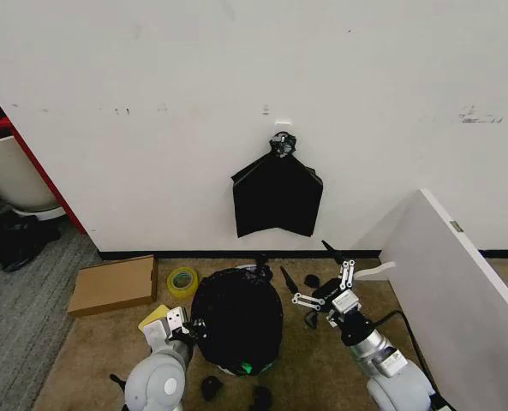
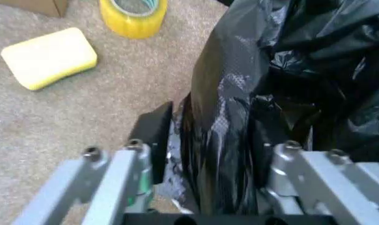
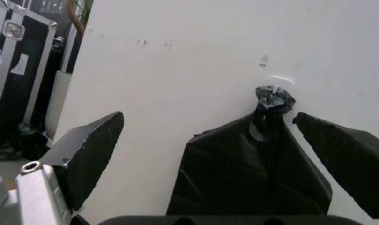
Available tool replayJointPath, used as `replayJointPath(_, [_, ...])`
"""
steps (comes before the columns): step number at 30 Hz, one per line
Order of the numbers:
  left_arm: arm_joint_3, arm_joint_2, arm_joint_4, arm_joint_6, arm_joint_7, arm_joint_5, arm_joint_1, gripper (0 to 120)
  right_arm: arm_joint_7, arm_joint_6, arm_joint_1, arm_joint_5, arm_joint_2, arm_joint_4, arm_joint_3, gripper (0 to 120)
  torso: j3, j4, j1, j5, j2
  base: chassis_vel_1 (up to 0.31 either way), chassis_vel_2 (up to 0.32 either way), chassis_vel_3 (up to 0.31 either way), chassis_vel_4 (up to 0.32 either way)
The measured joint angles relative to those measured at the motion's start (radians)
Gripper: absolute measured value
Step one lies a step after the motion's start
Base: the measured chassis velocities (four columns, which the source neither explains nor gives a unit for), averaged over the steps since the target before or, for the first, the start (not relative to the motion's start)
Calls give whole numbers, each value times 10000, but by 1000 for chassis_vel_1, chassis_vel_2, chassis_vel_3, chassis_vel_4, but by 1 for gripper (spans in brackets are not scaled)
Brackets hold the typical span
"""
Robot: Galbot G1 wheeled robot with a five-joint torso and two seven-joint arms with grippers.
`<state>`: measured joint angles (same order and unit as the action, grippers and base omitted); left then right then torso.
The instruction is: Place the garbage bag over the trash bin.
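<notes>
The glossy black garbage bag (image 1: 236, 315) is draped over the trash bin, of which just a bit of green base (image 1: 247, 367) shows at the bottom front. My left gripper (image 1: 182, 329) is low at the bag's left side. In the left wrist view the left gripper (image 2: 208, 136) is opening around a thick fold of the garbage bag (image 2: 289, 70), one dark finger (image 2: 155, 136) on its outer face. My right gripper (image 1: 325, 293) hangs open to the right of the bag, apart from it, holding nothing. The right wrist view shows its open fingers (image 3: 92, 145) facing the wall.
A flat folded black bag bundle (image 1: 277, 199) hangs from a wall hook. A cardboard box (image 1: 112, 284), a yellow tape roll (image 1: 182, 282) and a yellow sponge (image 1: 153, 317) lie left of the bin. Small black scraps (image 1: 211, 387) litter the carpet. A white panel (image 1: 459, 282) slants at the right.
</notes>
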<state>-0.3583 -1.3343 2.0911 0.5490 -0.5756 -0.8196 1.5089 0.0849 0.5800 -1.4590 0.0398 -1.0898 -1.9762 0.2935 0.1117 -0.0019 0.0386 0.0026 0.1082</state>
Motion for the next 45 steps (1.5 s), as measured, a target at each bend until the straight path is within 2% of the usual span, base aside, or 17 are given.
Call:
replayJointPath(2, [-26,45,140,-45,2,59,98,47,-3,2,-1,7,0,26,13,100,0,0,0,-1,0,0,0,0,0])
replayJointPath(5, [-101,224,817,-332,45,631,569,61,-52,-2,23,137,-2,123,65,100,0,1,0,0,0,0,0,0,0])
replayJointPath(6, [-114,277,979,-643,116,1151,727,66,-101,-39,35,252,-1,153,76,100,0,0,0,0,0,0,0,0,0])
replayJointPath(8, [-187,324,948,-2087,426,2690,951,72,-193,-156,53,519,0,199,77,100,0,1,0,1,0,0,0,0,0])
replayJointPath(9, [-187,324,948,-2087,426,2690,951,72,-193,-156,53,519,0,199,77,100,0,1,0,1,0,0,0,0,0])
replayJointPath(11, [-462,320,473,-4360,1316,4618,1084,81,-210,-406,21,904,-2,205,76,100,0,2,0,1,0,0,0,0,0])
replayJointPath(12, [-599,298,143,-5559,2061,5465,1110,86,-210,-595,-22,1124,-18,200,74,100,1,4,0,1,0,0,0,0,0])
replayJointPath(14, [-767,170,-475,-7774,4018,6382,973,92,-302,-965,-65,1405,-100,164,83,100,1,1,0,-1,0,0,0,0,0])
replayJointPath(15, [-822,127,-687,-8568,4750,6513,831,97,-447,-1169,-59,1456,-163,162,124,100,1,0,0,-6,0,0,0,0,0])
replayJointPath(17, [-899,119,-781,-9183,5597,6117,663,100,-794,-1548,13,1454,-324,194,309,100,1,-3,0,2,0,0,0,0,0])
replayJointPath(18, [-899,119,-781,-9183,5597,6117,663,100,-794,-1548,13,1454,-324,194,309,100,1,-3,0,2,0,0,0,0,0])
replayJointPath(22, [-928,49,-567,-9466,6932,4710,581,100,-1870,-2695,-92,1461,-695,-35,856,100,1,0,0,1,0,0,0,0,0])
replayJointPath(25, [-912,-201,-440,-9526,7082,4533,608,100,-2740,-3358,-376,1106,-1051,-171,1394,100,1,1,0,1,0,0,0,0,0])
replayJointPath(28, [-903,-416,-366,-9597,7050,4606,674,100,-2997,-3703,-627,598,-1339,-225,1886,100,1,-2,0,0,0,0,0,0,0])
replayJointPath(33, [-806,-932,-160,-9828,6822,5280,921,100,-3253,-3404,-943,407,-1919,-207,2492,100,1,1,0,1,0,0,0,0,0])
replayJointPath(45, [-820,-841,-129,-9707,6504,5534,1180,100,-3300,-2735,-934,-180,-2317,-158,2070,100,0,1,0,0,0,0,0,0,0])
